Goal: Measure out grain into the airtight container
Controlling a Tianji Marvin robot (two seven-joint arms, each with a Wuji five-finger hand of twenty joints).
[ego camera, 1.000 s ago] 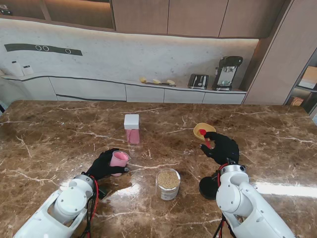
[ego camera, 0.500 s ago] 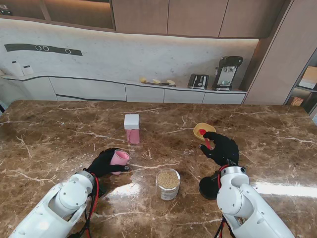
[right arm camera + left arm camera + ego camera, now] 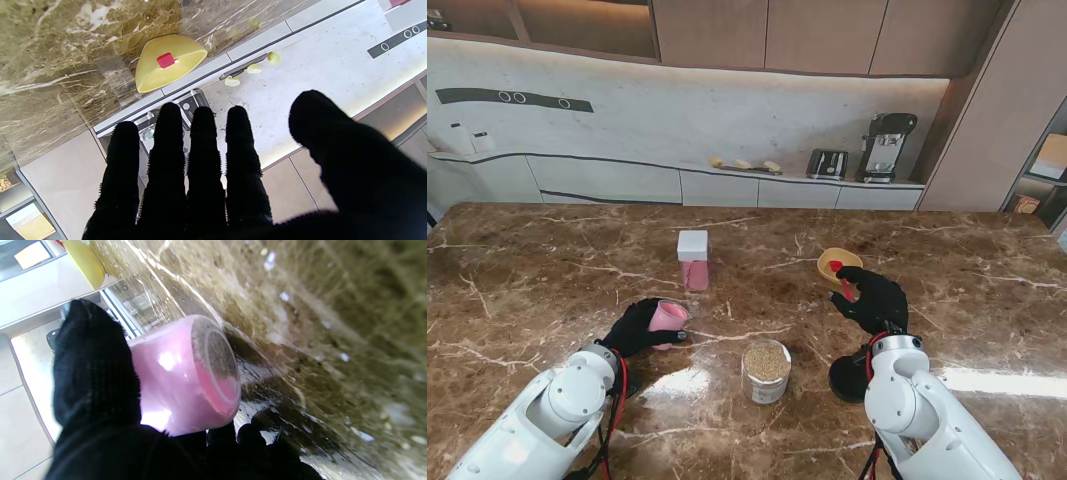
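your left hand (image 3: 639,328) has its fingers clamped around the pink cup (image 3: 667,320), which is tilted with its mouth turned toward the far edge of the table (image 3: 547,260); in the left wrist view the cup's (image 3: 186,373) bottom faces the camera, just off the marble. the jar (image 3: 767,371) stands upright near the table's near edge, midway between your two arms, grain showing at its open top. a black lid (image 3: 845,380) lies right of the jar, partly hidden by your right arm. your right hand (image 3: 874,298) holds nothing, its fingers (image 3: 203,150) straight and slightly apart, just nearer to you than the yellow bowl (image 3: 836,263) with its red piece (image 3: 165,60). a pink box with a white lid (image 3: 693,259) stands farther out, toward the table's middle.
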